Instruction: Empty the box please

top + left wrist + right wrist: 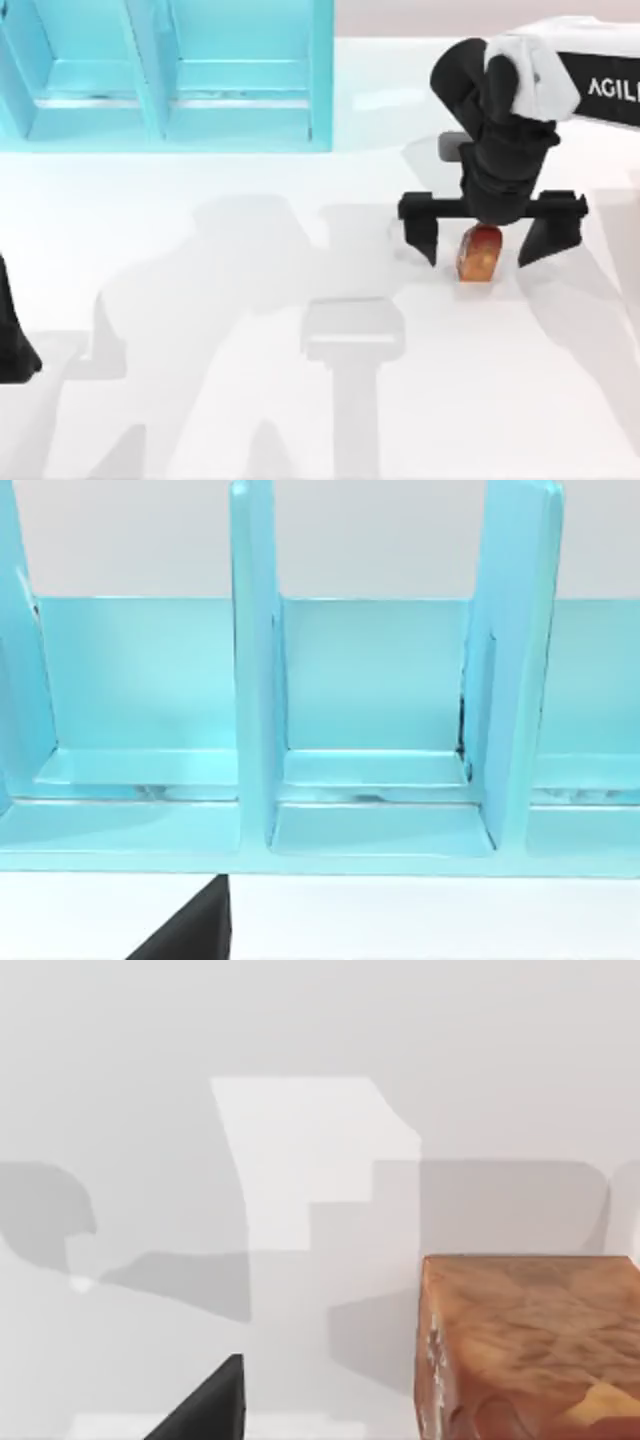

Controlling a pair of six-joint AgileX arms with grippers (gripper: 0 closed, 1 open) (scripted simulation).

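Our right end effector (478,243) hangs over the right half of the white surface (200,300), fingers spread wide and released, one dark finger (424,232) to each side of the orange-brown block (480,253). The block lies on the surface between the two fingers, nearer the finger on the top view's right, and we cannot tell whether either finger touches it. In the right wrist view the block (530,1345) sits close under the camera, with one dark fingertip (205,1405) apart from it. The turquoise box (165,75) stands at the far left of the surface, well apart from the block; its compartments (375,720) look bare in the left wrist view. Our left end effector (12,335) is parked at the left edge; we cannot tell its state.
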